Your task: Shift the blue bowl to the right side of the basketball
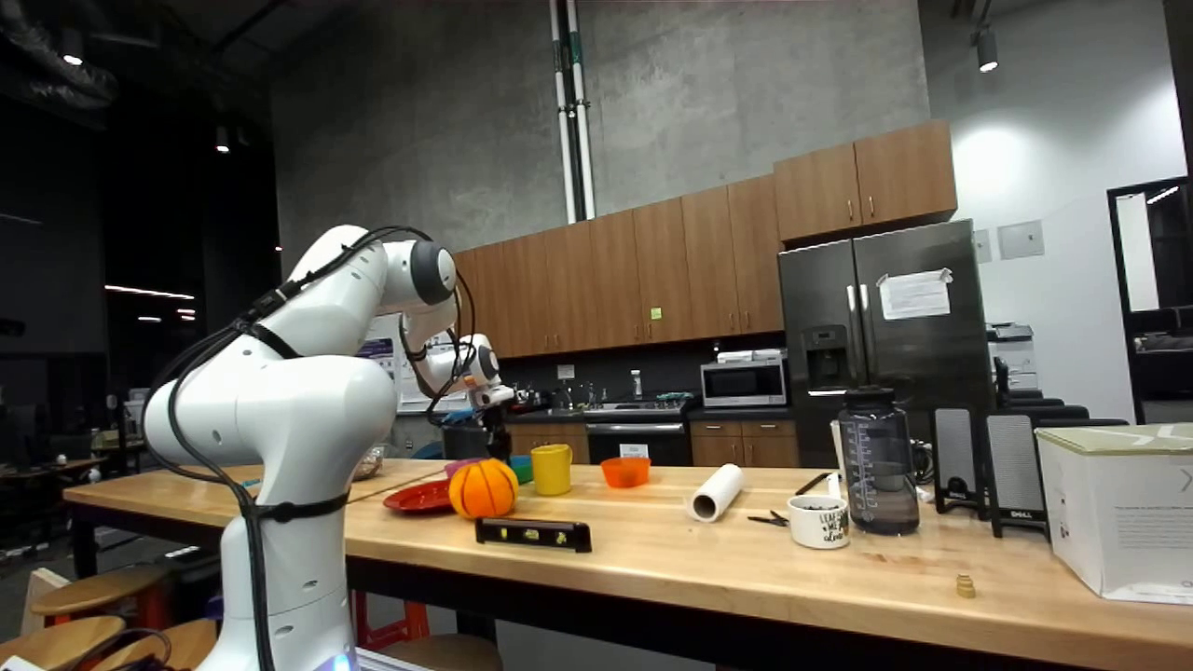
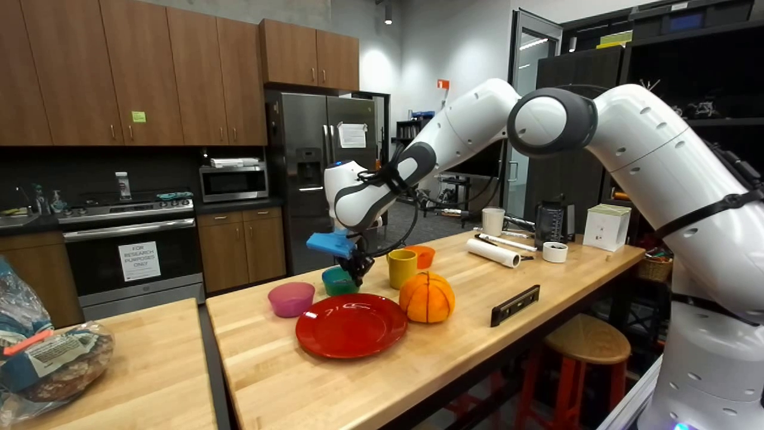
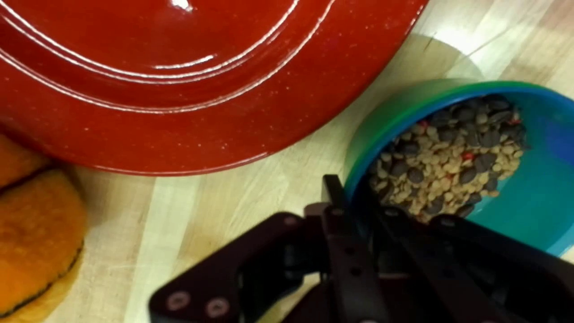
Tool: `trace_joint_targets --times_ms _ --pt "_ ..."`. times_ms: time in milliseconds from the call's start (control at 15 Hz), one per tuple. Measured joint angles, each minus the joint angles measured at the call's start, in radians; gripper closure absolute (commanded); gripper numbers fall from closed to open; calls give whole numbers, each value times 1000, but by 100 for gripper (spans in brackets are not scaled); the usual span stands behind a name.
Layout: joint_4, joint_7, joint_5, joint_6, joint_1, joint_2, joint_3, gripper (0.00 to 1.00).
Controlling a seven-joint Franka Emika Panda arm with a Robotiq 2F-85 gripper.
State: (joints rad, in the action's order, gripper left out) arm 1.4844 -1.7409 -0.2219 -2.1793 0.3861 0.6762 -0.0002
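Note:
The blue bowl (image 2: 334, 287) stands on the wooden table behind the red plate. It also shows in an exterior view (image 1: 524, 469), partly covered. In the wrist view the bowl (image 3: 524, 215) holds brown and tan pellets, heaped toward one side. My gripper (image 3: 352, 197) has one finger inside and one outside the bowl's wall and is shut on its rim. The gripper also shows in both exterior views (image 2: 356, 273) (image 1: 498, 449). Whether the bowl is off the table, I cannot tell. The basketball (image 2: 426, 297) sits beside the plate; it also shows in the wrist view (image 3: 36, 229) and in an exterior view (image 1: 483, 488).
The red plate (image 2: 351, 327) lies between bowl and near edge, touching or close to the ball. A pink bowl (image 2: 291, 298), a yellow cup (image 2: 402, 270) and an orange bowl (image 2: 424, 255) stand near. A black level (image 2: 515, 305) and a white roll (image 2: 493, 253) lie farther along.

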Motion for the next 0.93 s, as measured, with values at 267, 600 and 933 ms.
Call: trace_joint_targets --times_ms 267,600,933 --pt "3 1 35 -10 -6 -12 0 99" --pt "46 6 84 -47 -27 -58 5 98" --pt "168 76 113 -133 -63 -161 19 98"
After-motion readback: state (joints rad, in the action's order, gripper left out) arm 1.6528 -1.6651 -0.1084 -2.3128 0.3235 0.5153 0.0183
